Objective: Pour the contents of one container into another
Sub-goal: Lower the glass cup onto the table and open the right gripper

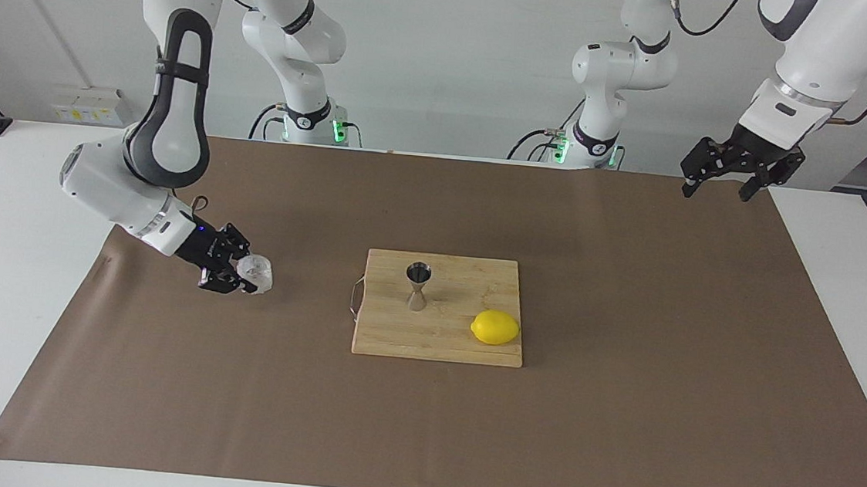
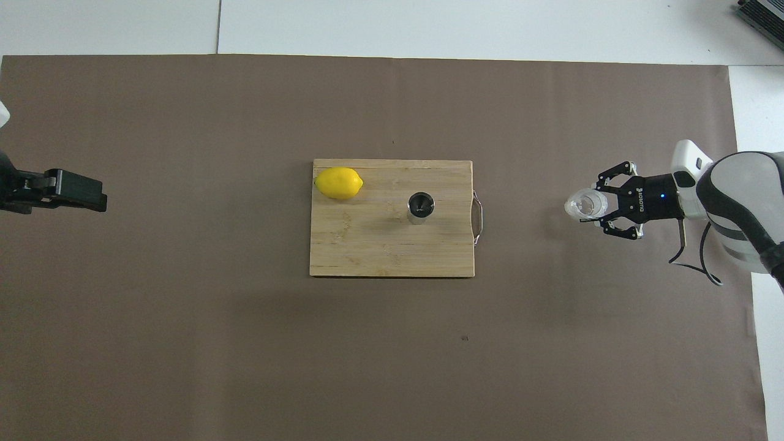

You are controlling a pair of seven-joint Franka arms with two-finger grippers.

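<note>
The clear glass tumbler (image 1: 256, 273) (image 2: 584, 206) is upright and low at the brown mat, well off the board toward the right arm's end of the table. My right gripper (image 1: 244, 276) (image 2: 593, 207) is shut on it from the side. Whether the glass rests on the mat I cannot tell. The steel hourglass jigger (image 1: 418, 286) (image 2: 421, 206) stands upright on the wooden cutting board (image 1: 456, 346) (image 2: 367, 251), mouth up. My left gripper (image 1: 716, 190) (image 2: 73, 191) waits open and holding nothing, raised over the mat's edge at the left arm's end.
A yellow lemon (image 1: 495, 327) (image 2: 339, 183) lies on the board's corner farther from the robots, toward the left arm's end. The board has a wire handle (image 1: 354, 299) (image 2: 478, 211) on the side facing the glass. A brown mat (image 1: 621, 413) covers the table.
</note>
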